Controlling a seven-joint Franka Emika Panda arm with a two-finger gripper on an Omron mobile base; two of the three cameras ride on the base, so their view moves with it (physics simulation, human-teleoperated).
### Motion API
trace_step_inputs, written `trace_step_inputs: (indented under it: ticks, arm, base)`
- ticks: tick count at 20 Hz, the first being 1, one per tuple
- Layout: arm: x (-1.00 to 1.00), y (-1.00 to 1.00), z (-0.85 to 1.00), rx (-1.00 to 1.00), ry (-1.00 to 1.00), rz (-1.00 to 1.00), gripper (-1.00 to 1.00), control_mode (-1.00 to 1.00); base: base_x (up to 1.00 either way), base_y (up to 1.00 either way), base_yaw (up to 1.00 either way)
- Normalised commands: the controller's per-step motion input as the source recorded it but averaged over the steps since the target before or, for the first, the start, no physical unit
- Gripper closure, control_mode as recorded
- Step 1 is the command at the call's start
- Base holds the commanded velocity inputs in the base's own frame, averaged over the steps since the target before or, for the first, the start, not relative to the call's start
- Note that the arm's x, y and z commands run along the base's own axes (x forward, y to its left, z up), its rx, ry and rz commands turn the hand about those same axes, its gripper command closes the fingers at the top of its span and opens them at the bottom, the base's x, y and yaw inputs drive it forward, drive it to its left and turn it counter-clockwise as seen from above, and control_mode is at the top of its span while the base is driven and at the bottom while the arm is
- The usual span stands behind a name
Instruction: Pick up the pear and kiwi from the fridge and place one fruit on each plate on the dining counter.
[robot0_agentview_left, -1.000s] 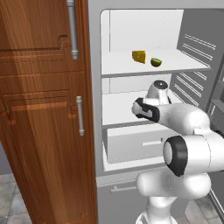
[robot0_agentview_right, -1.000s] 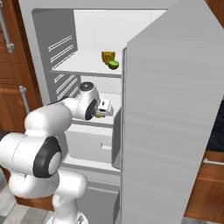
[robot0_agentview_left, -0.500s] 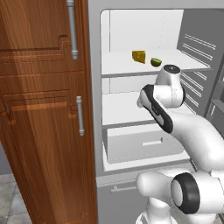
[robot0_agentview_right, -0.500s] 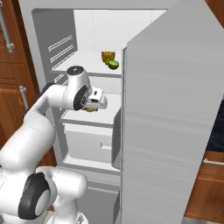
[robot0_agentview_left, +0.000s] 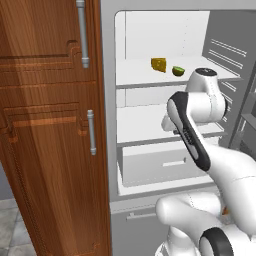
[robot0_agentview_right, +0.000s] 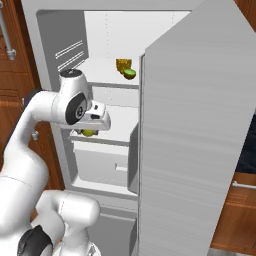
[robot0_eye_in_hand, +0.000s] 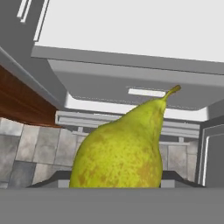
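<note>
A speckled yellow-green pear (robot0_eye_in_hand: 122, 148) with a short stem looms close in the hand view, and my gripper (robot0_eye_in_hand: 118, 181) is shut on it. Seen from the right base, the pear (robot0_agentview_right: 89, 132) peeks out under the white hand, with the gripper (robot0_agentview_right: 93, 129) at the front of the fridge's middle shelf (robot0_agentview_right: 122, 120). The green kiwi (robot0_agentview_left: 178, 71) lies on the upper shelf of the open fridge (robot0_agentview_left: 165, 30), right of the hand's height and above it; it shows again as the kiwi (robot0_agentview_right: 130, 74). The plates and the dining counter are out of view.
An orange-yellow cheese wedge (robot0_agentview_left: 159, 64) sits beside the kiwi. A white drawer (robot0_agentview_left: 165, 165) lies under the middle shelf. The open grey fridge door (robot0_agentview_right: 200, 125) stands close on the right. A brown wooden cabinet (robot0_agentview_left: 50, 125) flanks the fridge on the left.
The arm has unfolded and risen, its forearm now steep in front of the fridge. The hand, still shut on the pear, has drawn slightly back from the middle shelf.
</note>
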Motion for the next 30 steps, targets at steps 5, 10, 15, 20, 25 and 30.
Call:
trace_step_inputs:
  ticks: [5, 10, 15, 20, 25, 30]
  arm:
    - [-0.68, 0.09, -0.03, 0.0, -0.01, 0.03, 1.0, -1.0]
    - [-0.38, 0.08, 0.28, 0.0, -0.01, 0.03, 1.0, -1.0]
    - [-0.03, 0.01, 0.5, 0.0, 0.0, 0.0, 1.0, -1.0]
    - [-0.05, 0.0, 0.33, 0.0, 0.0, 0.0, 1.0, -1.0]
    - [0.0, 0.0, 0.0, 0.0, 0.0, 0.0, 1.0, -1.0]
    - [0.0, 0.0, 0.0, 0.0, 0.0, 0.0, 1.0, -1.0]
  base:
    - [0.0, 0.0, 0.0]
    - [0.0, 0.0, 0.0]
    - [0.0, 0.0, 0.0]
    - [0.0, 0.0, 0.0]
    - [0.0, 0.0, 0.0]
    - [0.0, 0.0, 0.0]
